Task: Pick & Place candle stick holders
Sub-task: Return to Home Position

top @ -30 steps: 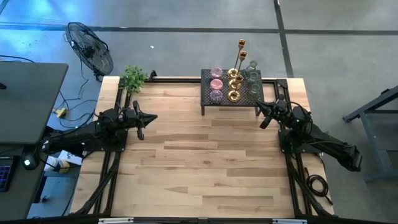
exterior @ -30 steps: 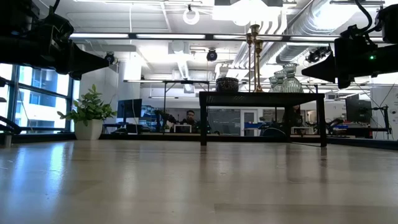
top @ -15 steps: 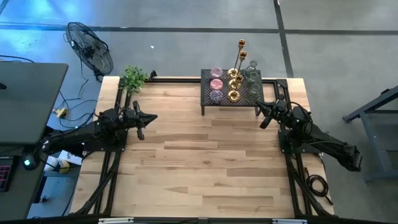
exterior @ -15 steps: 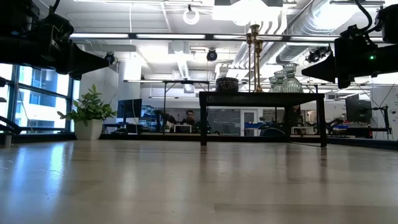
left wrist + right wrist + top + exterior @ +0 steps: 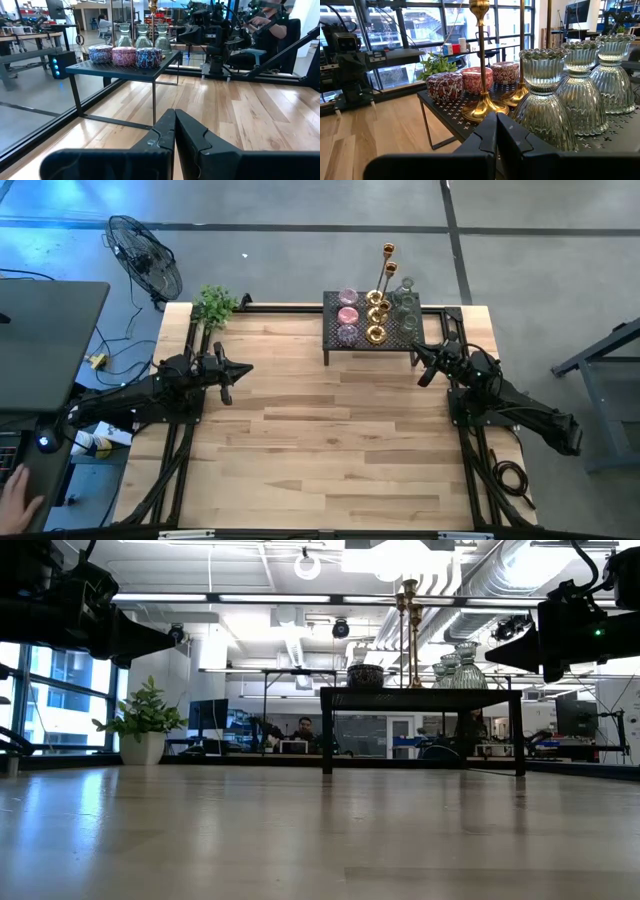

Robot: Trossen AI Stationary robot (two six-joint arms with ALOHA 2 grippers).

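Plainly, both jaw pairs are pressed together and empty. The right gripper (image 5: 496, 131) sits just right of the rack (image 5: 395, 340), pointing at it. The left gripper (image 5: 174, 130) waits well apart at the left of the table (image 5: 330, 440). A careless right-arm swing would likely clip the nearest glass cup (image 5: 543, 100) or topple a brass stick (image 5: 481, 60). All holders (image 5: 375, 315) stand on the rack, beyond both jaws.

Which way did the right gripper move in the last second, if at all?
No. In the high view the right gripper keeps the same spot just off the black rack's front right corner.
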